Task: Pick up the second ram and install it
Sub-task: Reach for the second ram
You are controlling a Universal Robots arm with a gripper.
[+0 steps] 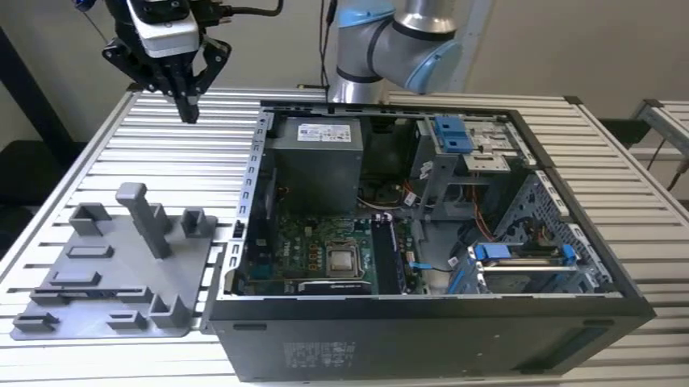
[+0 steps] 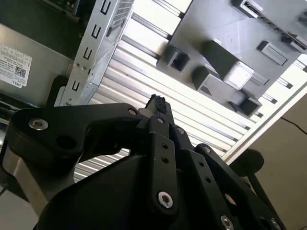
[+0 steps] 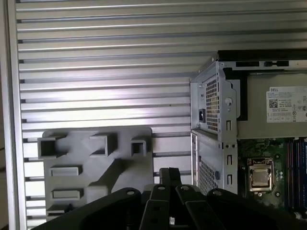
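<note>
**Closed, empty fingers [image 1: 189, 101] high over the bench [image 1: 97, 153]**

Bare slats ring the open computer case [image 1: 431, 347] and the grey holder plate [image 1: 189, 266]. Dark blue-green strips [image 3: 295, 167] stand edge-up in the motherboard slots. I cannot tell which one is the second ram. The fingertips hang well clear of everything.

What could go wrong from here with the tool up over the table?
1. The tool hangs shut above the table, near the case wall; a move toward the motherboard could clip that metal edge.
2. The holder plate carries a tall post that a low approach might strike.
</note>
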